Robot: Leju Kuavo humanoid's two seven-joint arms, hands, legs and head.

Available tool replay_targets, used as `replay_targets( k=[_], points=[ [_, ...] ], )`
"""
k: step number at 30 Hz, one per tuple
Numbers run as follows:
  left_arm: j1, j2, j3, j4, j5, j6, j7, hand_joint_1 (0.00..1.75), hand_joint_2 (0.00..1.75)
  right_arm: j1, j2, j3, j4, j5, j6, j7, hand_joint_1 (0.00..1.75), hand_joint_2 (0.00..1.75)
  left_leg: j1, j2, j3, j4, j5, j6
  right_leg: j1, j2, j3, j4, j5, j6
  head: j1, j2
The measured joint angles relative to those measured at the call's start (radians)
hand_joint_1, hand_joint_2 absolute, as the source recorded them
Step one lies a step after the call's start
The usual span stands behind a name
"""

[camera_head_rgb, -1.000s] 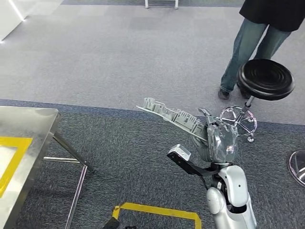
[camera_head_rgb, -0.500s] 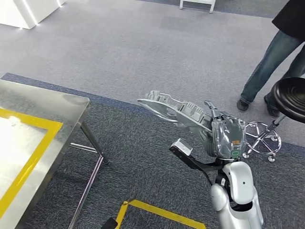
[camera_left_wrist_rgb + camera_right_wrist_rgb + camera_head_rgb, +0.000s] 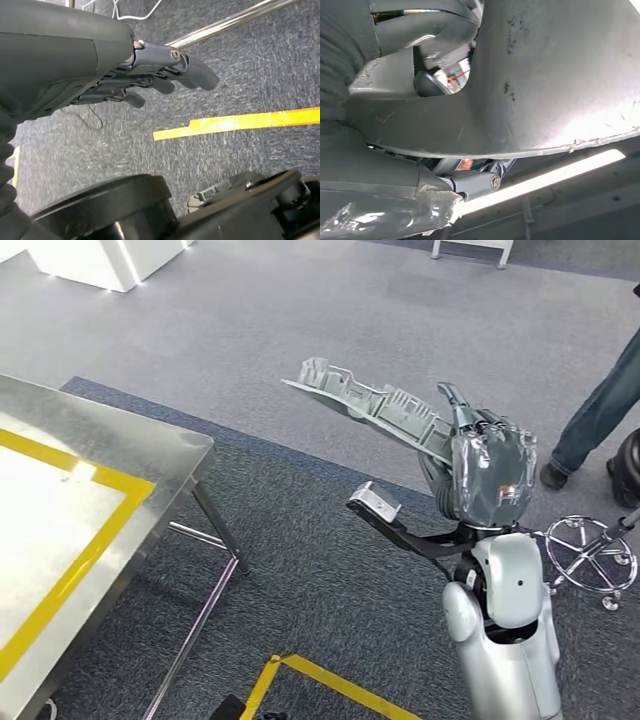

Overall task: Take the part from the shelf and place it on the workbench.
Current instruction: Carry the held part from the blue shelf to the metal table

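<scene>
Seen from the robot's head, looking down at a grey carpeted floor [image 3: 317, 320]. The robot's right hand [image 3: 483, 480], wrapped in clear plastic film, is raised in front of its silver body and grips one end of the part [image 3: 370, 405], a long, flat, light grey piece with ribs and small raised walls along its top. The part sticks out from the hand toward the left and away from the robot, held in the air above the darker carpet, well apart from the workbench [image 3: 143, 455]. In the right wrist view the part's smooth grey underside [image 3: 554, 80] lies close against the camera, with the hand's fingers [image 3: 478, 182] clasped beneath it.

The workbench is a shiny steel table at the left, with a rectangle of yellow tape [image 3: 113, 525] marked on its top and thin metal legs [image 3: 219, 530] below.

The left hand [image 3: 158, 75] hangs low above the carpet, holding nothing, its dark fingers extended and slightly apart. A strip of yellow floor tape [image 3: 241, 122] runs under it.

At the right edge stands a person's leg in blue jeans [image 3: 596, 415], next to the chrome base of a stool [image 3: 592, 560]
</scene>
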Motion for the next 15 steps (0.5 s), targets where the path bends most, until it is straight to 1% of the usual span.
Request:
replay_targets(
  k=[1, 2, 3, 4, 5, 6, 7, 8, 9, 10, 11, 12, 13, 14, 15],
  points=[
    [0.0, 0.0, 0.0, 0.0, 0.0, 0.0, 0.0, 0.0, 1.75, -0.003, -0.001, 0.004, -0.003, 0.0, 0.001, 0.003, 1.75, 1.75, -0.001, 0.004, 0.022, -0.043, 0.032, 0.004, 0.002, -0.009, 0.004, 0.0, -0.003, 0.0, 0.0, 0.0],
    [0.001, 0.0, 0.0, 0.0, -0.001, 0.001, 0.001, 0.0, 1.75, -0.007, -0.003, 0.009, -0.006, 0.0, 0.001, 0.008, 1.75, 1.75, -0.003, 0.016, 0.057, -0.11, 0.071, 0.011, 0.004, -0.018, 0.008, 0.0, -0.006, 0.0, 0.0, 0.0],
    [0.002, 0.0, 0.0, 0.0, -0.002, 0.003, 0.002, 0.0, 1.75, -0.011, -0.004, 0.014, -0.01, 0.001, 0.001, 0.013, 1.75, 1.75, -0.009, 0.033, 0.091, -0.175, 0.099, 0.018, 0.007, -0.025, 0.012, 0.0, -0.009, 0.002, 0.0, 0.0],
    [0.001, 0.0, 0.0, 0.0, -0.003, 0.005, 0.002, 0.0, 1.75, -0.016, -0.006, 0.019, -0.012, 0.001, 0.001, 0.019, 1.75, 1.75, -0.013, 0.048, 0.116, -0.226, 0.113, 0.025, 0.01, -0.032, 0.013, 0.001, -0.012, 0.005, 0.001, 0.0],
    [0.0, 0.001, 0.0, 0.0, -0.005, 0.007, 0.003, 0.0, 1.75, -0.021, -0.008, 0.023, -0.013, 0.002, 0.002, 0.024, 1.75, 1.75, -0.018, 0.058, 0.13, -0.258, 0.116, 0.03, 0.012, -0.039, 0.012, 0.001, -0.013, 0.008, 0.001, 0.0],
    [-0.001, 0.001, 0.0, 0.0, -0.005, 0.009, 0.003, 0.0, 1.75, -0.026, -0.01, 0.026, -0.014, 0.004, 0.002, 0.028, 1.75, 1.75, -0.02, 0.056, 0.133, -0.268, 0.109, 0.033, 0.014, -0.048, 0.011, 0.001, -0.014, 0.012, 0.002, 0.0],
    [-0.001, 0.001, 0.0, 0.0, -0.006, 0.011, 0.002, 0.0, 1.75, -0.03, -0.012, 0.028, -0.015, 0.005, 0.003, 0.031, 1.75, 1.75, -0.019, 0.047, 0.134, -0.277, 0.108, 0.036, 0.015, -0.056, 0.011, 0.0, -0.015, 0.017, 0.001, 0.0],
    [0.0, 0.001, 0.0, 0.0, -0.008, 0.012, 0.002, 0.0, 1.75, -0.033, -0.013, 0.03, -0.015, 0.007, 0.004, 0.034, 1.75, 1.75, -0.016, 0.039, 0.136, -0.282, 0.109, 0.037, 0.015, -0.053, 0.01, 0.003, -0.02, 0.021, 0.002, 0.0],
    [0.001, 0.001, 0.0, 0.0, -0.009, 0.014, 0.003, 0.0, 1.75, -0.036, -0.014, 0.032, -0.016, 0.009, 0.006, 0.037, 1.75, 1.75, -0.013, 0.03, 0.14, -0.287, 0.111, 0.04, 0.013, -0.038, 0.005, 0.015, -0.029, 0.026, 0.003, 0.0],
    [0.0, 0.001, 0.0, 0.0, -0.011, 0.015, 0.003, 0.0, 1.75, -0.039, -0.015, 0.033, -0.016, 0.011, 0.009, 0.039, 1.75, 1.75, -0.009, 0.022, 0.144, -0.292, 0.112, 0.043, 0.011, -0.017, -0.011, 0.048, -0.048, 0.031, 0.005, 0.0],
    [-0.001, 0.0, 0.0, 0.0, -0.012, 0.015, 0.003, 0.0, 1.75, -0.043, -0.018, 0.033, -0.016, 0.012, 0.01, 0.042, 1.75, 1.75, -0.007, 0.015, 0.146, -0.294, 0.113, 0.045, 0.009, 0.007, -0.039, 0.103, -0.073, 0.034, 0.008, 0.0],
    [-0.003, 0.0, 0.0, 0.0, -0.013, 0.016, 0.003, 0.0, 1.75, -0.046, -0.02, 0.033, -0.016, 0.013, 0.012, 0.044, 1.75, 1.75, -0.007, 0.006, 0.146, -0.294, 0.112, 0.047, 0.007, 0.022, -0.076, 0.172, -0.101, 0.038, 0.01, 0.0],
    [-0.004, -0.001, 0.0, 0.0, -0.013, 0.016, 0.003, 0.0, 1.75, -0.047, -0.022, 0.034, -0.015, 0.014, 0.013, 0.045, 1.75, 1.75, -0.007, -0.004, 0.147, -0.293, 0.112, 0.048, 0.007, 0.028, -0.114, 0.239, -0.123, 0.041, 0.012, 0.0],
    [-0.004, -0.002, 0.0, 0.0, -0.013, 0.016, 0.004, 0.0, 1.75, -0.048, -0.024, 0.034, -0.014, 0.014, 0.015, 0.046, 1.75, 1.75, -0.007, -0.014, 0.148, -0.293, 0.112, 0.048, 0.006, 0.029, -0.141, 0.282, -0.129, 0.043, 0.012, 0.0],
    [-0.003, -0.002, 0.0, 0.0, -0.012, 0.015, 0.006, 0.0, 1.75, -0.048, -0.026, 0.034, -0.012, 0.014, 0.017, 0.047, 1.75, 1.75, -0.006, -0.025, 0.15, -0.293, 0.111, 0.048, 0.005, 0.03, -0.151, 0.287, -0.113, 0.045, 0.012, 0.0]
  ],
)
